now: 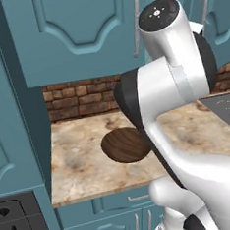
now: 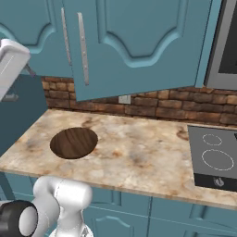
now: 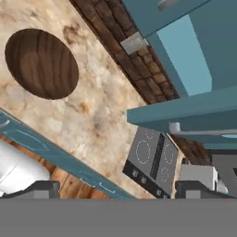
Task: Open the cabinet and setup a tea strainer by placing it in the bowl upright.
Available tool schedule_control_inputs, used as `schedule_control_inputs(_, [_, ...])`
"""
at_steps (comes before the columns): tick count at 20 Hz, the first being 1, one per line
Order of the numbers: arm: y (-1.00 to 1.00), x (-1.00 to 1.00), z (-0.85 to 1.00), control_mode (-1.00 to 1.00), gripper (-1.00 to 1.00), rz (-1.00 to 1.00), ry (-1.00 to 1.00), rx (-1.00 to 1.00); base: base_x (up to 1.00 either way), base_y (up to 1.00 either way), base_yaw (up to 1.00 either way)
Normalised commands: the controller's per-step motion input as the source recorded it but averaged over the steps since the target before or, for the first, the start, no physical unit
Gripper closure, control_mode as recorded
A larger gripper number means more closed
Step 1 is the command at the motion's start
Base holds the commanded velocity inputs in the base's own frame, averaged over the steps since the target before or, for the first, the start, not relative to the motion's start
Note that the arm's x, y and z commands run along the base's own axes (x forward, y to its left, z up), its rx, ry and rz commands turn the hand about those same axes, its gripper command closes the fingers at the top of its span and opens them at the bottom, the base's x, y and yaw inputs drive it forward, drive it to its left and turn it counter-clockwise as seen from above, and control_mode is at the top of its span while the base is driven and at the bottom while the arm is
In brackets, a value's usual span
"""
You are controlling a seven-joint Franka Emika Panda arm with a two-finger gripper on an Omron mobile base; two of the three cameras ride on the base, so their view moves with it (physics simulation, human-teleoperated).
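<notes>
Right now the hand (image 3: 113, 187) is released, fingers spread wide, gripping nothing. Cabinet (image 3: 185, 69) door (image 3: 185, 115) stands ajar just ahead of it. Bowl (image 3: 40, 64) sits on the tabletop (image 3: 97, 115), well below the hand, off to one side.

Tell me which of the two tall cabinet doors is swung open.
The right door: in the right base view it juts out over the counter, its bottom edge angled away from the brick; the left door sits flush.

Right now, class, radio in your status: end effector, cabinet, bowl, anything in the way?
End effector open, empty. Cabinet door swung partly out. Bowl empty on counter. Tea strainer not sighted. Nothing blocking the bowl.
</notes>
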Motion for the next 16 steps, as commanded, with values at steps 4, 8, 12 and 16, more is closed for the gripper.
schedule_control_inputs(4, [-0.01,0.39,-0.31,-1.00,-1.00,0.04,0.10,0.00,0.00,0.00,0.00])
schedule_control_inputs(8, [-0.02,0.20,0.00,-1.00,-1.00,0.01,0.03,-0.11,0.00,0.00,0.00])
schedule_control_inputs(12, [-0.16,0.19,0.00,-1.00,-1.00,-0.03,0.17,-0.16,0.00,0.00,0.00])
schedule_control_inputs(16, [0.00,0.38,0.00,-1.00,-1.00,-0.01,0.33,-0.25,0.00,0.00,0.00])
